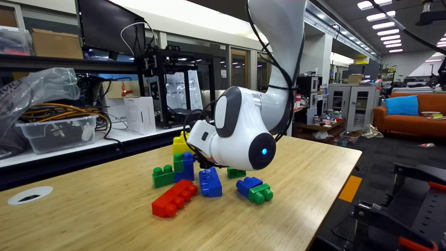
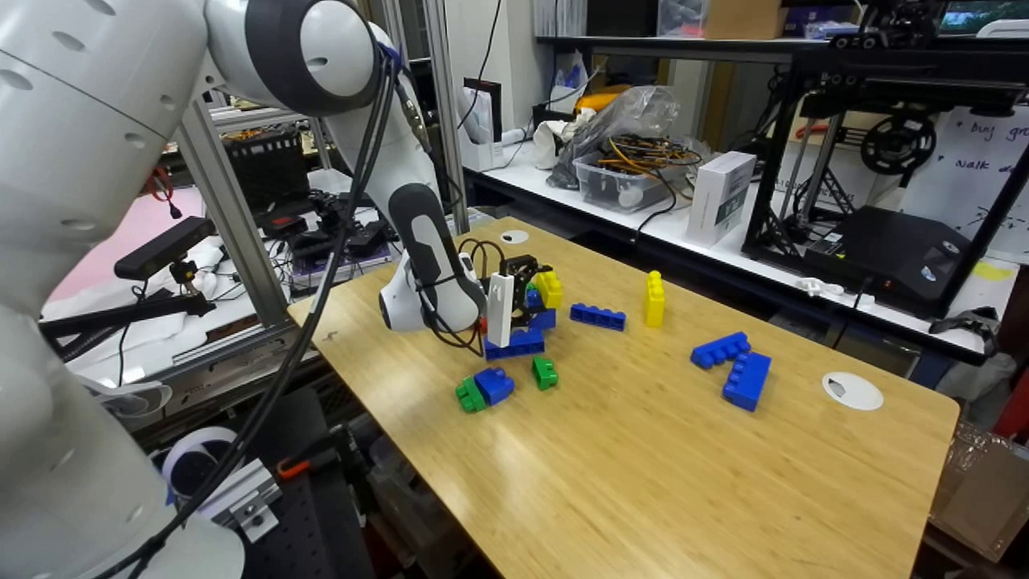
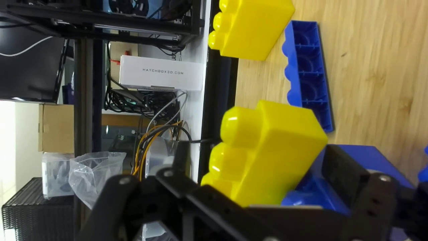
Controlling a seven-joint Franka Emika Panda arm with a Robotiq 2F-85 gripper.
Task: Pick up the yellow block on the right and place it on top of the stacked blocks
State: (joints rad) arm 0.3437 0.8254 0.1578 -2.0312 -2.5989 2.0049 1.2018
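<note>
Clearly | wrist view: gripper [image 3: 257, 162] spread | in an exterior view: arm [image 1: 240, 137] obstructing

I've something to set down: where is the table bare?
In an exterior view, the widest patch of table lies between, and in front of, the small green brick and the rightmost blue bricks. Another separates the red brick from a white disc. Around the gripper it's crowded: stack, red brick, long blue brick.
</note>
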